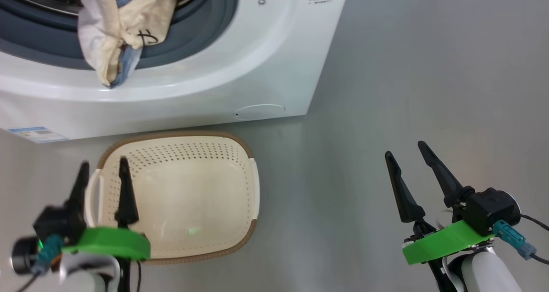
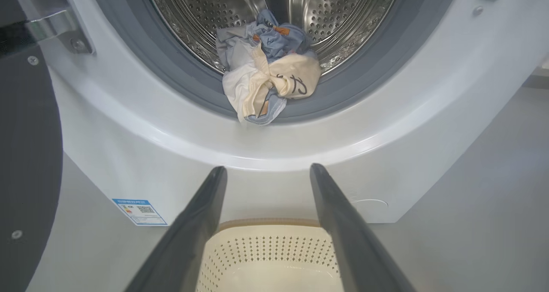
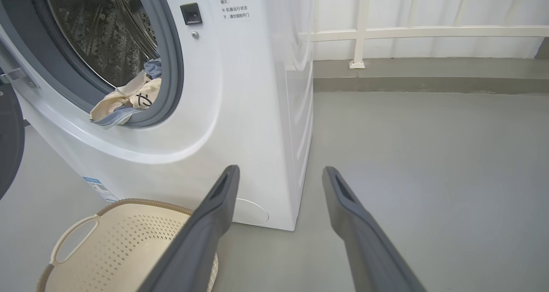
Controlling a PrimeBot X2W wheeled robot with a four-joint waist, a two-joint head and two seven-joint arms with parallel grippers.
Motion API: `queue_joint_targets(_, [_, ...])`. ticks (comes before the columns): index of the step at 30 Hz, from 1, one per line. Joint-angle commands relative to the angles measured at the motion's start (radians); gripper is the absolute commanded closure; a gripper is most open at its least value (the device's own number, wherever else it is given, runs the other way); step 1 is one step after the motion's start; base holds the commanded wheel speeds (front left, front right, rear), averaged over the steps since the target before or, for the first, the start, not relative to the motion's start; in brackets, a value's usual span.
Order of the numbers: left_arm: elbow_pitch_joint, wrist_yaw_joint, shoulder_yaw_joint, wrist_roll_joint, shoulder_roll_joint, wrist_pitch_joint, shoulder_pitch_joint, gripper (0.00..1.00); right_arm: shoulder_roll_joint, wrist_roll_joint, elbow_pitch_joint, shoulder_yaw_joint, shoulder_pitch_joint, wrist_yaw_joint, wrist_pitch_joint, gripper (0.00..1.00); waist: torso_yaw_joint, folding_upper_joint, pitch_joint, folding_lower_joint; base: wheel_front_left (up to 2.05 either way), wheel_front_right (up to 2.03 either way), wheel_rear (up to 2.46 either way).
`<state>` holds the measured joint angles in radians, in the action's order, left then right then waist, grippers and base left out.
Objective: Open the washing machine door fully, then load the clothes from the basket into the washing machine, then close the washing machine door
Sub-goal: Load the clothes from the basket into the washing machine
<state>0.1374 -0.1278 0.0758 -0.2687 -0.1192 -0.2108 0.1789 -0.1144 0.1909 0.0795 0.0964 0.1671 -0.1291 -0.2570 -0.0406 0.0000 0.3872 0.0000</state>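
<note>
Though cropped by the top and left edges of the head view, plainly a white front-loading washing machine (image 1: pixel 266 60), mouth open.

Bundled on the lip of that mouth: the clothes (image 1: pixel 124 30), cream, white and light blue with a few orange-brown marks. Lie partly inside the steel drum (image 2: pixel 343 9), partly draped out over the grey gasket (image 1: pixel 206 30), lowest fold hanging to the gasket's outer edge. Rest of the bundle behind the front folds: hidden.

Down on the grey floor (image 1: pixel 429 90), just in front of the machine: the basket (image 1: pixel 193 155), brown-rimmed, perforated. Shows a bare cream bottom. Near left corner covered by the left arm.

Swung out wide to the left: the washing machine door (image 2: pixel 25 155). Cut off by the frame edge, so only a dark slice with two screws and a metal hinge (image 2: pixel 55 26) to go on.

Left pincer (image 1: pixel 104 163): blurred in the head view, over the basket's left handle end, fingers apart, gripping nothing. Height above the basket not readable.

Right pincer (image 1: pixel 405 149): over bare floor, well to the right of the basket, fingers likewise spread, holding nothing.

Small blue label (image 1: pixel 36 134) low on the machine's front: print too small to read.
</note>
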Motion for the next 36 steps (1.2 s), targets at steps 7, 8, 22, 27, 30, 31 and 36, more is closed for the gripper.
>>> queue_joint_targets(7, [0.019, -0.004, -0.018, 0.041, -0.074, 0.051, 0.156, 0.00, 0.021, 0.015, -0.025, 0.034, 0.031, -0.002, -0.005, 0.00, -0.046, 0.0000, 0.054, 0.0000, 0.00, 0.00, 0.00])
queue_joint_targets(8, [0.028, -0.006, -0.017, 0.044, -0.078, 0.055, 0.176, 0.00, 0.024, 0.015, -0.025, 0.036, 0.035, -0.002, -0.005, 0.00, -0.052, 0.0000, 0.060, 0.0000, 0.00, 0.00, 0.00])
queue_joint_targets(22, [0.258, 0.000, -0.022, 0.065, -0.154, 0.111, 0.468, 0.00, 0.050, 0.019, -0.023, 0.062, 0.085, -0.002, -0.005, 0.00, -0.117, 0.0000, 0.140, 0.0000, 0.00, 0.00, 0.00])
queue_joint_targets(27, [0.338, 0.005, -0.023, 0.067, -0.181, 0.131, 0.568, 0.00, 0.056, 0.022, -0.021, 0.065, 0.094, -0.002, -0.005, 0.00, -0.137, 0.0000, 0.164, 0.0000, 0.00, 0.00, 0.00])
queue_joint_targets(30, [0.386, 0.006, -0.019, 0.069, -0.191, 0.145, 0.621, 0.00, 0.059, 0.023, -0.021, 0.072, 0.100, -0.002, -0.005, 0.00, -0.148, 0.0000, 0.180, 0.0000, 0.00, 0.00, 0.00])
queue_joint_targets(31, [0.402, 0.006, -0.018, 0.070, -0.194, 0.147, 0.638, 0.00, 0.060, 0.024, -0.022, 0.074, 0.102, -0.002, -0.005, 0.00, -0.151, 0.0000, 0.184, 0.0000, 0.00, 0.00, 0.00])
queue_joint_targets(36, [0.480, -0.020, -0.011, 0.086, -0.205, 0.161, 0.713, 0.00, 0.062, 0.025, -0.021, 0.079, 0.108, -0.002, -0.005, 0.00, -0.161, 0.0000, 0.201, 0.0000, 0.00, 0.00, 0.00])
